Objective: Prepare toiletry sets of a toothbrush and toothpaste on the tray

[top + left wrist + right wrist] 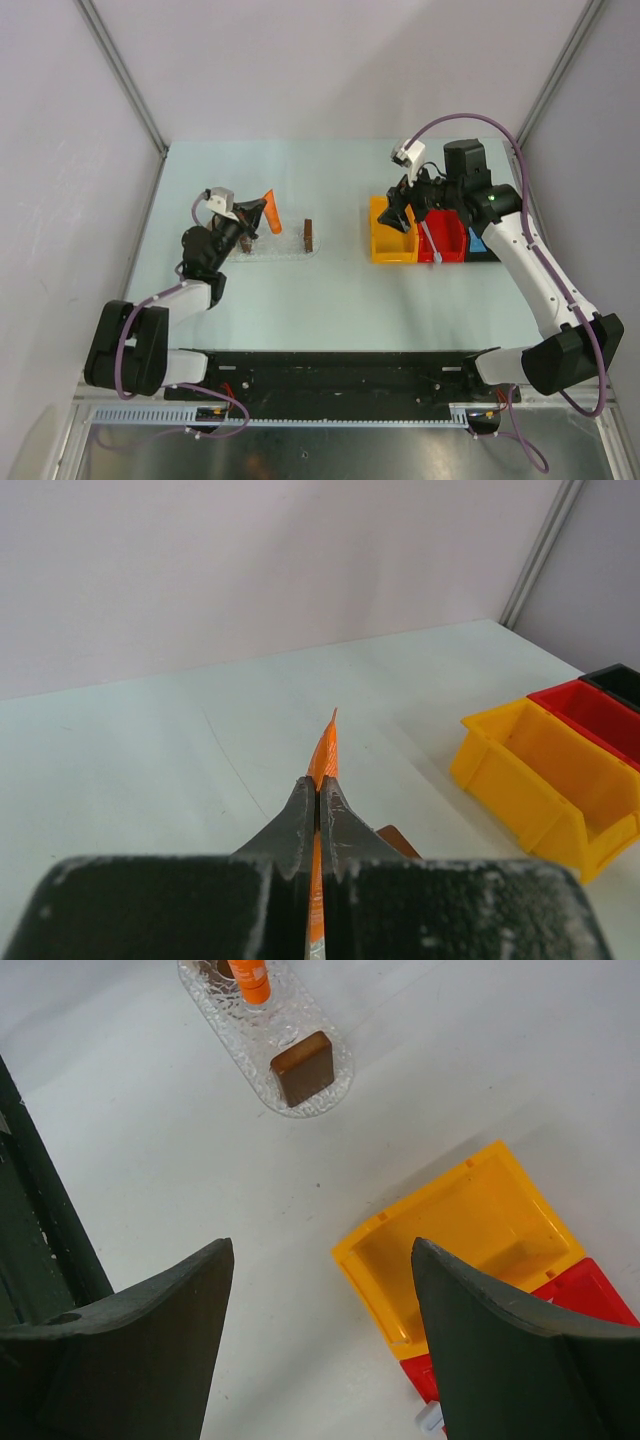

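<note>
Left gripper (pixel 318 785): fingers clamped on the orange toothpaste (pixel 322 752), which sticks out past the tips.
Orange toothpaste: held tilted over the left end of the tray (pixel 285 250); contact cannot be told.
Tray: on the table left of centre, with a brown block (pixel 302 1065) at its right end.
Right gripper (pixel 322 1250): fingers wide apart, empty, above the yellow bin (pixel 470 1185).
Toothbrush (pixel 430 243): lying in the red bin (pixel 450 238), just beside the yellow one.

Bare table (pixel 342 262) lies open between the tray (pixel 285 247) and the yellow bin (pixel 385 245). The left gripper (pixel 256 212), clamped on the orange toothpaste tube (pixel 271 215), blocks the tray's left end, and a wooden block (pixel 308 235) stands at its right end. The right gripper (pixel 400 212) hangs spread above the yellow bin.
</note>
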`<state>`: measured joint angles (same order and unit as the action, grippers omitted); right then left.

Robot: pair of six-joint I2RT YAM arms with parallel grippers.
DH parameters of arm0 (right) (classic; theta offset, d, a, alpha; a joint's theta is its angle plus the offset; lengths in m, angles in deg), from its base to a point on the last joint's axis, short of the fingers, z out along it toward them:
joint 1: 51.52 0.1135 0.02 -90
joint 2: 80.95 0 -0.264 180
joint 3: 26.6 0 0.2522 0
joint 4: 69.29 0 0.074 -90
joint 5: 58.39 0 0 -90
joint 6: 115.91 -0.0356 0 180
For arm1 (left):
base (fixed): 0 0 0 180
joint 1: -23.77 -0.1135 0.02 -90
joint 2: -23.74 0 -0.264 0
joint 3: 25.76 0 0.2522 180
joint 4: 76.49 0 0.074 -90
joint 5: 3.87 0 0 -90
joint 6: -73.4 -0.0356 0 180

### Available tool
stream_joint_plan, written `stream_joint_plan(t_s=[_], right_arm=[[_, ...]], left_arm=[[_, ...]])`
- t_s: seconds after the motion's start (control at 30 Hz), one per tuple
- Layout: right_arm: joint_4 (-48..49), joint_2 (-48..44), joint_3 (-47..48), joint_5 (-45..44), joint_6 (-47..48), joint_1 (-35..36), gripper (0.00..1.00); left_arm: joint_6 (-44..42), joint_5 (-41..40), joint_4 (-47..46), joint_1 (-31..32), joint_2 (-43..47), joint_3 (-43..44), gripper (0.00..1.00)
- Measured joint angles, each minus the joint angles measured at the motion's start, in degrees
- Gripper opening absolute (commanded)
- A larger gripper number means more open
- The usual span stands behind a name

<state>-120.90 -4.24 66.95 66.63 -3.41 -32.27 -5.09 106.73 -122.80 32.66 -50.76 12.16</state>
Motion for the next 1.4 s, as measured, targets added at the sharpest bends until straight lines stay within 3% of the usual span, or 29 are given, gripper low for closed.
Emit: stream_joint_plan(t_s=[1.4], right_arm=[[0.02,0.02,-0.28,0.42,0.00,-0.42,0.77]], left_arm=[[0.00,0.13,-2.21,-0.02,-3.37,-0.04,0.00]])
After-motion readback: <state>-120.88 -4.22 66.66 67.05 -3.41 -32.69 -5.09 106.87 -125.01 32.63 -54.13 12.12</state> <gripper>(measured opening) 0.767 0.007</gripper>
